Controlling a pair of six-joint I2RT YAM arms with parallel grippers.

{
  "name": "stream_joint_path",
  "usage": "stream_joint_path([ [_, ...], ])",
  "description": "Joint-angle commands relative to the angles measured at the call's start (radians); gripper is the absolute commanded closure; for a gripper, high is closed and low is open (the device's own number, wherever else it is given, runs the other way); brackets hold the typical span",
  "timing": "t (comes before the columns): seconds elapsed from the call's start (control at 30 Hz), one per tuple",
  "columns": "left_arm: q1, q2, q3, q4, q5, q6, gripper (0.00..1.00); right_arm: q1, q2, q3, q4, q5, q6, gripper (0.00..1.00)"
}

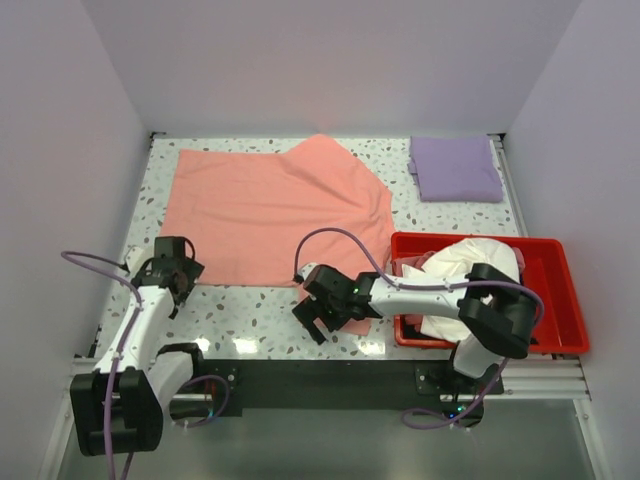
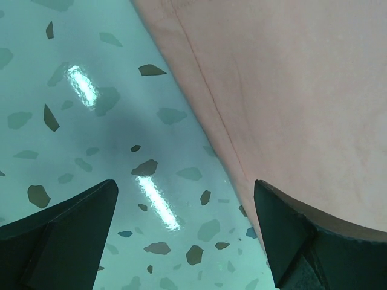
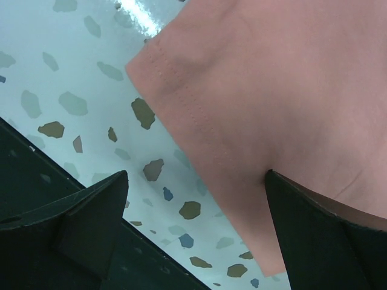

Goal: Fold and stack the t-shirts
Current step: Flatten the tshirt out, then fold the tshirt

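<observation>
A salmon-pink t-shirt [image 1: 270, 205] lies spread on the speckled table, one part folded over at the back. A lavender t-shirt [image 1: 455, 168] lies folded at the back right. A cream-white t-shirt [image 1: 465, 270] is bunched in the red bin. My left gripper [image 1: 178, 276] is open at the pink shirt's near-left hem [image 2: 290, 109], one finger over the cloth. My right gripper [image 1: 325, 312] is open over the shirt's near-right corner [image 3: 242, 103], one finger over the cloth, one over bare table.
A red plastic bin [image 1: 565, 300] stands at the near right, beside the right arm. The table's black front rail [image 1: 300, 380] runs close under the right gripper. Walls enclose the table on three sides.
</observation>
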Motion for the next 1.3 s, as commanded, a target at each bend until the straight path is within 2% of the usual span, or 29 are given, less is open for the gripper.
stream_joint_path([
  [0.0, 0.008, -0.038, 0.036, -0.019, -0.059, -0.03, 0.0, 0.042, -0.011, -0.065, 0.005, -0.015, 0.078, 0.01],
  [0.23, 0.013, -0.059, 0.063, -0.06, -0.072, -0.056, 0.0, 0.12, -0.063, -0.094, -0.025, -0.035, 0.107, 0.01],
  [0.47, 0.028, 0.009, 0.049, -0.1, -0.076, -0.111, 0.0, 0.126, -0.126, -0.073, -0.05, -0.032, 0.099, 0.01],
  [0.73, 0.062, -0.007, 0.033, -0.094, -0.116, -0.125, 0.0, 0.125, -0.223, -0.005, -0.076, -0.017, 0.076, 0.01],
  [0.87, 0.114, 0.023, 0.04, -0.062, -0.128, -0.115, 0.0, 0.123, -0.266, 0.013, -0.08, 0.074, 0.078, 0.01],
  [1.03, 0.167, 0.086, 0.043, 0.007, -0.125, -0.094, 0.05, 0.119, -0.304, 0.01, -0.107, 0.204, 0.101, 0.01],
  [1.23, 0.276, 0.126, 0.054, 0.069, -0.144, -0.065, 0.06, 0.089, -0.342, -0.013, -0.094, 0.191, 0.102, 0.01],
  [1.27, 0.302, 0.126, 0.051, 0.111, -0.116, -0.019, 0.06, 0.088, -0.338, -0.007, -0.096, 0.183, 0.104, 0.01],
])
